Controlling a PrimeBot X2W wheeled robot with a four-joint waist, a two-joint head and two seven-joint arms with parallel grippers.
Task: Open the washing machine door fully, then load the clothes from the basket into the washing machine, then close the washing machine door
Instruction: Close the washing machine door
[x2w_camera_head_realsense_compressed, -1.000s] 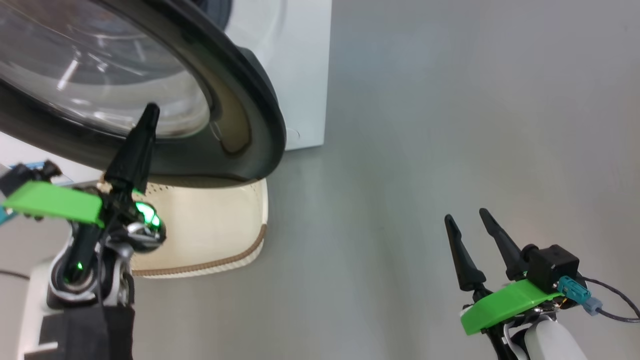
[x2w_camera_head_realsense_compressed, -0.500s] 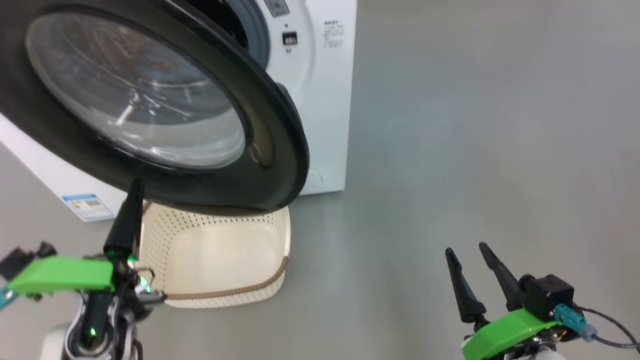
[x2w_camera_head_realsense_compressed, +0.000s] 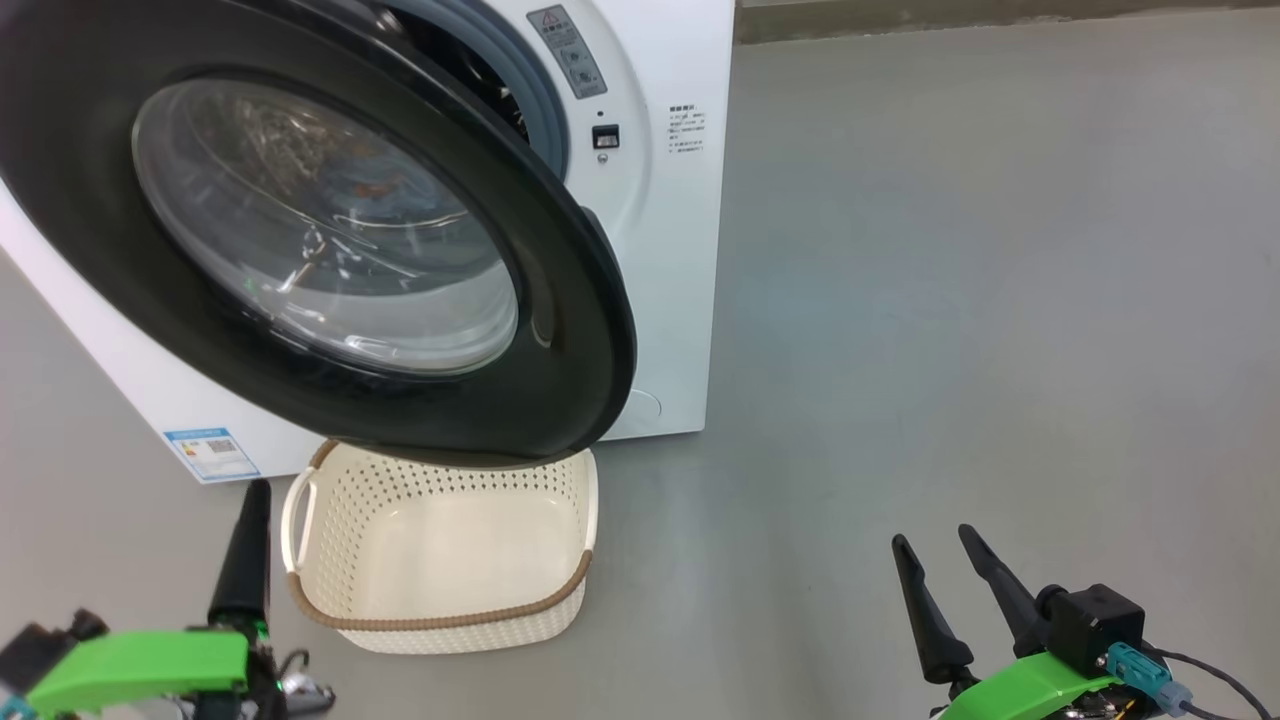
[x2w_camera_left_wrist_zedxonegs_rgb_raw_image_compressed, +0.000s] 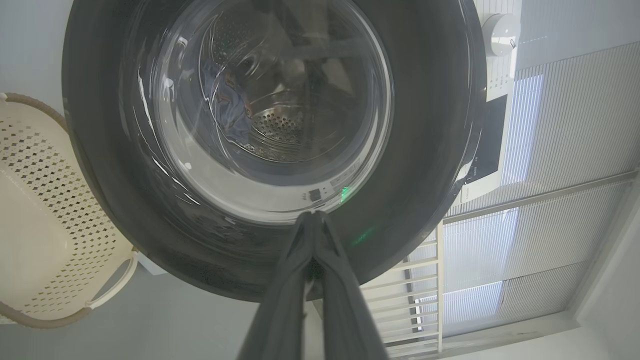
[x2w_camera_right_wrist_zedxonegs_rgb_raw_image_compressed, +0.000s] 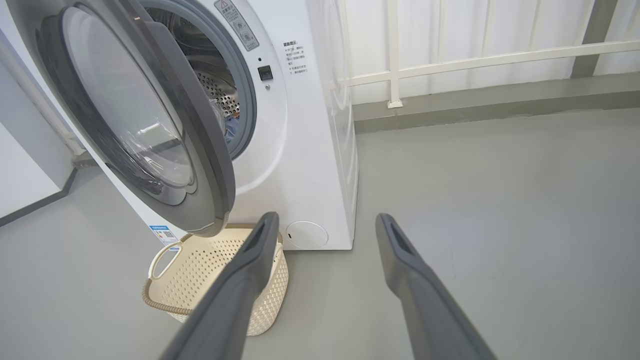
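Notably, the half-open washing machine door (x2w_camera_head_realsense_compressed: 320, 230) overhangs the basket (x2w_camera_head_realsense_compressed: 450, 636) below it.

L gripper (x2w_camera_head_realsense_compressed: 256, 495): low at 7 o'clock in head view, fingers pressed tog., pointing 12, nothing betw. them. R gripper (x2w_camera_head_realsense_compressed: 931, 538): 5 o'clock, fingers spread wide, tilted twd 11, empty.
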